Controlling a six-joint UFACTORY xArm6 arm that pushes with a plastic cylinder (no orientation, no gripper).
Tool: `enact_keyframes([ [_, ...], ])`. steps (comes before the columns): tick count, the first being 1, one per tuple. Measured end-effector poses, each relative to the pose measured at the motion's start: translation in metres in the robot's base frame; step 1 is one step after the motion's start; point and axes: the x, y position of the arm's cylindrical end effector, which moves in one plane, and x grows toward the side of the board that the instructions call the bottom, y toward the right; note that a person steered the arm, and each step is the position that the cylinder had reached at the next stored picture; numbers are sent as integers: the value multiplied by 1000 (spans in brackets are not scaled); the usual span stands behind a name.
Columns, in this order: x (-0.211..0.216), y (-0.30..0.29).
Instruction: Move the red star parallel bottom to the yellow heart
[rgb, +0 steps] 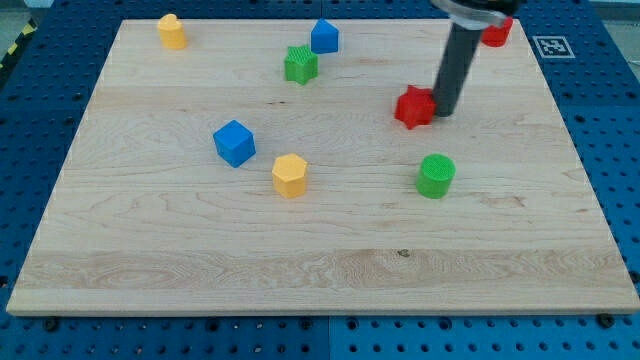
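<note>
Red star: small red star-shaped plastic block (414, 106), resting flat on the wooden board right of centre, in the upper half of the view.
Tip: my tip (443, 112), the lower end of the dark rod, stands on the board touching or just beside the star's right side; no jaws exist on this rig, so nothing opens, closes or clamps.
Yellow heart: which yellow block is the heart cannot be told for certain; the yellow block (172, 31) at the view's top left is the likelier one, and the yellow hexagon-like block (289, 175) sits below centre.
Handling: judged light, rigid and not fragile; likely to slide readily on the smooth light wooden board (330, 270), and liable to spin if pushed on a single point of the star.
Contact point: best taken on a notch between two arms, along a line through the block's centre.
Step in hand: apparently an early push toward the view's left; the star is well apart from either yellow block.
Obstacles: green star-shaped block (300, 64) and blue house-shaped block (324, 36) lie toward the top-left route; blue cube (235, 142) lies left of centre.
Other blocks: green cylinder (436, 175) below the star; red block (497, 32) partly hidden behind the rod at the top right.
</note>
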Motion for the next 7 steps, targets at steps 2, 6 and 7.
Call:
enact_keyframes([
  [2, 10, -76],
  [6, 30, -189],
  [7, 30, -192],
])
